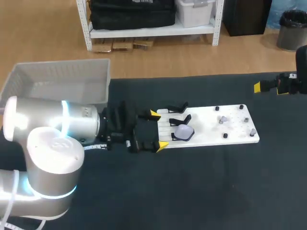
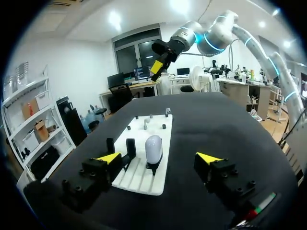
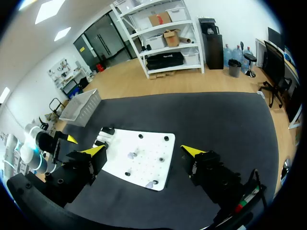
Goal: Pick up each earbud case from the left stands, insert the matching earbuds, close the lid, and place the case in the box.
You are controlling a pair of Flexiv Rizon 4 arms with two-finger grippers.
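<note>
One pale earbud case (image 1: 183, 131) stands on a black stand at the left end of the white board (image 1: 230, 134). Two more black stands (image 1: 178, 107) behind it are bare. Small earbuds (image 1: 223, 119) sit among pegs on the board's right half. My left gripper (image 1: 157, 129) is open at the board's left edge, just short of the case. In the left wrist view the case (image 2: 153, 148) stands ahead between the open fingers of the left gripper (image 2: 159, 158). My right gripper (image 1: 261, 87) hangs high at the far right, open, well above the board (image 3: 144, 175) in its own view (image 3: 143, 151).
A pale plastic box (image 1: 57, 84) stands at the table's back left, behind my left arm. Dark cloth covers the table around the board. Black pegs (image 1: 224, 136) stick up from the board's right half.
</note>
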